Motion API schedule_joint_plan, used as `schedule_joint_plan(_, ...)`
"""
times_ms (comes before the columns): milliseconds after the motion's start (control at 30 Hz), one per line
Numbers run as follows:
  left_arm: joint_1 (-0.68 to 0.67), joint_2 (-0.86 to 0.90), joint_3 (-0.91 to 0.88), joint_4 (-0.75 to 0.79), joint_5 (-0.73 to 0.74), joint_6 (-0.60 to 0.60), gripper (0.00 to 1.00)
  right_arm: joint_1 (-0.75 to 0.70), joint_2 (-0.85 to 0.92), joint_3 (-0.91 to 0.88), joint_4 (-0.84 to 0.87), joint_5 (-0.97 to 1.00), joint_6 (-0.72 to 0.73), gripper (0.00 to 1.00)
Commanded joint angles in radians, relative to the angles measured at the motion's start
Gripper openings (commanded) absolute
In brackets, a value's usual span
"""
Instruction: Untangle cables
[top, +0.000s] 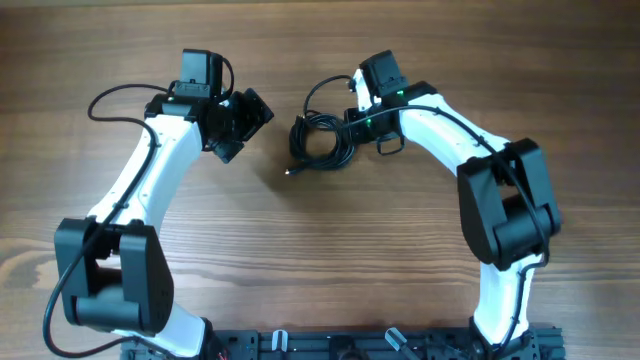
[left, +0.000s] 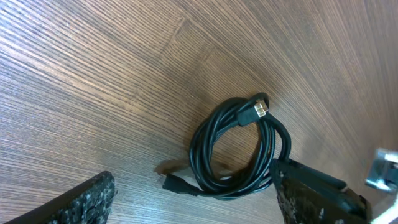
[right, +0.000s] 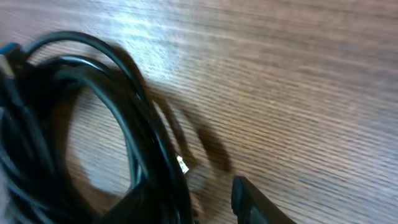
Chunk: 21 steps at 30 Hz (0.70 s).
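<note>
Blurred cables (right: 144, 127) close against half-hidden right claw (top: 351, 119), grip unclear; left claw (left: 193, 190) wide, tips cropped.

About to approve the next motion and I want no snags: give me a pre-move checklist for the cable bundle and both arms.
1. Left gripper, jaws apart and empty: ok.
2. Left gripper apart from the cable coil: ok.
3. Right gripper at the coil's edge: ok.
4. Right jaws closed on a strand: cannot tell, wrist view blurred.
5. Plug ends visible, metal-tipped plug on the coil, black plug on the table: ok.
6. Cables separated: not ok, one bundle.
</note>
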Motion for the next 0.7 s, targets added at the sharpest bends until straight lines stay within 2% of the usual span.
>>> schedule_joint_plan(0,-0.001,0.014,0.011,0.003,0.012,0.02,0.87,0.014,0.048,0.013,0.003,0.099,-0.001,0.32)
schedule_joint_plan(133,-0.004,0.014,0.011,-0.002,0.013,0.019,0.88,0.014,0.053,0.013,0.026,0.168,0.021,0.25)
schedule_joint_plan(267,-0.04,0.014,0.011,0.005,0.011,0.019,0.89,0.014,0.055,0.013,-0.022,0.167,0.019,0.04)
schedule_joint_plan(400,-0.042,0.013,0.011,0.061,0.025,0.017,0.87,0.013,-0.006,0.029,-0.163,0.056,-0.009,0.04)
schedule_joint_plan(500,-0.042,-0.006,0.013,0.128,0.159,0.055,0.83,0.013,-0.167,0.033,-0.207,-0.089,-0.032,0.04)
schedule_joint_plan(600,-0.032,-0.06,0.013,0.195,0.346,0.138,0.81,0.012,-0.342,0.033,-0.206,-0.096,-0.003,0.04)
schedule_joint_plan(667,0.002,-0.115,0.013,0.254,0.484,0.286,0.82,0.012,-0.443,0.033,-0.216,-0.101,-0.003,0.04)
